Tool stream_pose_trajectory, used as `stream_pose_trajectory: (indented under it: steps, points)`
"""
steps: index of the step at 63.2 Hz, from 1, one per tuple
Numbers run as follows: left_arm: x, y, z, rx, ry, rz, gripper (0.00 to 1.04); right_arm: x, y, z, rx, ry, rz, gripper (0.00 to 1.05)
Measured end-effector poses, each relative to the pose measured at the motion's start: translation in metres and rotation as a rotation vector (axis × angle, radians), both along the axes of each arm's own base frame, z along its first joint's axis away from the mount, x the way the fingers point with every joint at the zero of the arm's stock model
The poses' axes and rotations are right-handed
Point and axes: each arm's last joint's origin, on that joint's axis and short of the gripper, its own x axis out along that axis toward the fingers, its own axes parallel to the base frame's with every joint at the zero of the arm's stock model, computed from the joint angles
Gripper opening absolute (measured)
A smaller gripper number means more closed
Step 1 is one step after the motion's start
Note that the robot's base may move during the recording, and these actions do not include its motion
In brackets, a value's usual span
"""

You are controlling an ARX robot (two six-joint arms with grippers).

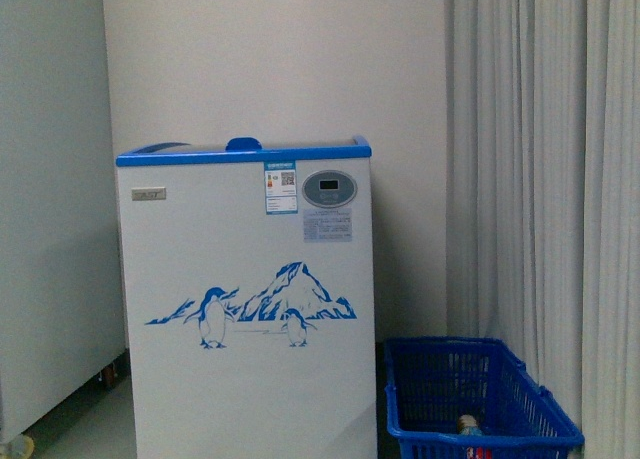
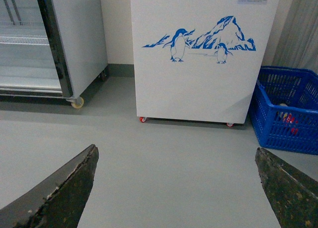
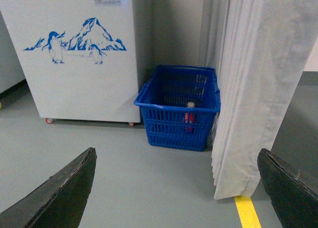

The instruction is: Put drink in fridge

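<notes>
Gaping wide: left tool [image 2: 175, 150], right tool [image 3: 176, 150]; smooth white boxy fridge [image 1: 245, 279]; drink [image 3: 189, 117] in latticed plastic crate [image 3: 166, 131].

Even, diffuse indoor light is washing over the fridge [image 1: 250, 309], keeping its white front evenly lit. Thin shadow is gathering beneath the fridge and dimming its side face. The front view is looking soft and bluish, blurring the print on the fridge's label [image 1: 328, 224].

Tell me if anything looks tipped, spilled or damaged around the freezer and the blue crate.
Nothing stands out. The fridge stands square and upright, the blue crate sits level beside it with a drink inside, and the floor shows no spill.
</notes>
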Motion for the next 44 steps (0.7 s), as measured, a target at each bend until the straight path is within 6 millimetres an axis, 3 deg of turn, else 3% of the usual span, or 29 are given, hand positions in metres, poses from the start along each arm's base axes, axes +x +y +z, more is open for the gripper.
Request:
stream_pose_trajectory:
  steps: [44]
  points:
    - [0.0000, 0.0000, 0.0000, 0.000, 0.000, 0.000, 0.97, 0.0000, 0.0000, 0.0000, 0.000, 0.000, 0.000, 0.97]
